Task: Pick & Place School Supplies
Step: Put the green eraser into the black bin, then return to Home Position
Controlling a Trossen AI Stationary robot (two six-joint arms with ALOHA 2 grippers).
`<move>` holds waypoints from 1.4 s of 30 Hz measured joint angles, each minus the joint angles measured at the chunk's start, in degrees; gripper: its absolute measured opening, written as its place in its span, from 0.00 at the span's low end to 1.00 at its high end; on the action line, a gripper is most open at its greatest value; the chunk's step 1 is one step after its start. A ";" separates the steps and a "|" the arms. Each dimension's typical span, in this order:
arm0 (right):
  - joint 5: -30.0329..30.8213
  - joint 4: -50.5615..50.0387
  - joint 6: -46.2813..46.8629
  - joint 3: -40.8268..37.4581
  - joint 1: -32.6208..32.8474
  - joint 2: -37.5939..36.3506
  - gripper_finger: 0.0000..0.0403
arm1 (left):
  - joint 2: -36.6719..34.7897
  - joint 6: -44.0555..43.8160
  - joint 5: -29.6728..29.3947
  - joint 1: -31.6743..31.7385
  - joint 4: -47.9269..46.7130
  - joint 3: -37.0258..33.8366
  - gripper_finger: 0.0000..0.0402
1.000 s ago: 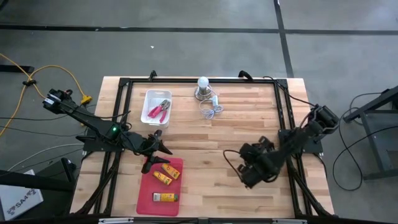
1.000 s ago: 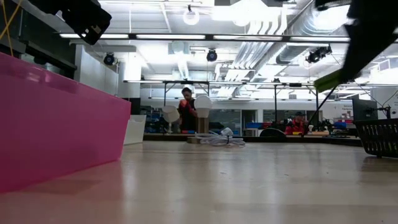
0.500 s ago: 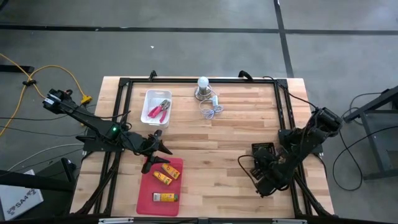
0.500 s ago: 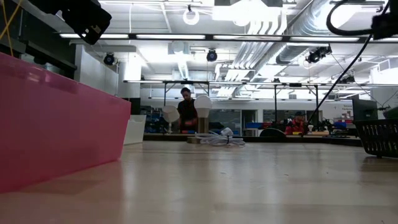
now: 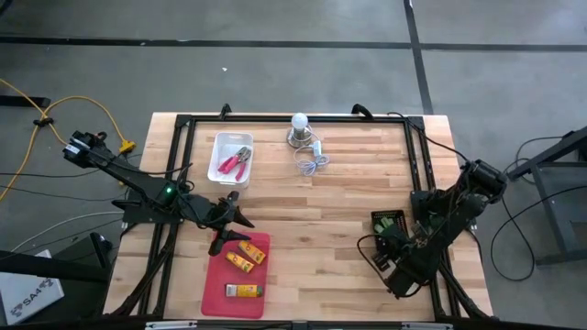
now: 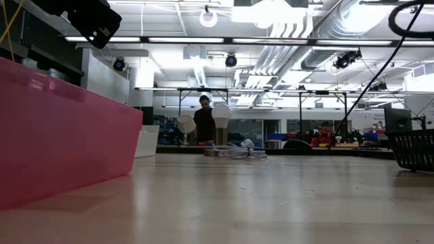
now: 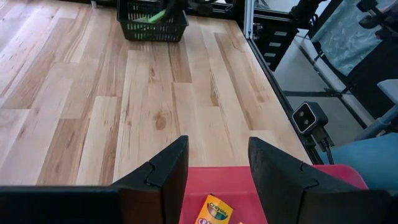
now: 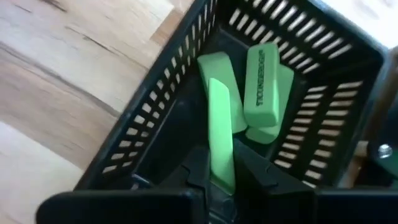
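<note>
Green stick (image 8: 221, 134) | clenched in R hand (image 8: 222, 180) | over black basket (image 8: 155, 124), prob. above others.

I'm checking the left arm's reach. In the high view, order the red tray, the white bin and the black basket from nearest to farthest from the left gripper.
From the left gripper:
1. Red tray, right beneath it.
2. White bin, toward the table's far edge.
3. Black basket, across the table on the right arm's side.

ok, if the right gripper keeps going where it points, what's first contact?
Likely the green erasers lying in the black basket; the right gripper points in, shut on a green eraser. Depth unclear.
</note>
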 joint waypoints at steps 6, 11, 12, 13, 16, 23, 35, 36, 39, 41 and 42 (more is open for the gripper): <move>-0.18 3.00 0.47 -1.88 0.10 0.00 0.08 | 0.00 -0.01 0.00 -0.02 -0.01 0.00 0.40; -0.65 4.23 0.45 -2.36 0.10 0.00 0.08 | 0.00 -0.01 0.00 -0.01 0.00 0.00 0.40; -0.85 4.35 0.39 -2.36 0.10 0.00 0.08 | 0.00 -0.01 0.00 -0.02 0.00 0.00 0.40; -0.97 4.50 0.21 -2.36 0.10 0.00 0.08 | 0.00 -0.01 0.00 0.00 0.00 0.00 0.40; -1.21 4.56 0.16 -2.36 0.10 0.00 0.12 | 0.00 -0.01 0.00 -0.01 0.00 0.00 0.40; -1.28 4.41 0.12 -2.36 0.10 0.00 0.24 | -0.01 -0.01 0.00 0.00 0.00 0.00 0.40; -1.15 4.03 -0.26 -2.36 0.10 0.00 0.26 | 0.00 -0.01 0.00 -0.02 -0.02 0.00 0.40; -1.01 4.03 -0.74 -2.36 0.10 -0.02 0.26 | 0.00 -0.01 0.00 -0.01 0.00 0.00 0.40; -1.14 2.88 -1.84 -2.36 0.08 -1.27 0.26 | 0.00 -0.01 0.00 -0.02 -0.01 0.00 0.40; -1.17 1.52 -1.97 -2.36 -0.02 -3.17 0.27 | 0.00 -0.01 0.00 0.00 -0.01 0.00 0.40; -1.17 0.73 -1.96 -2.36 -0.02 -4.30 0.27 | 0.00 -0.01 0.00 -0.02 -0.02 0.00 0.40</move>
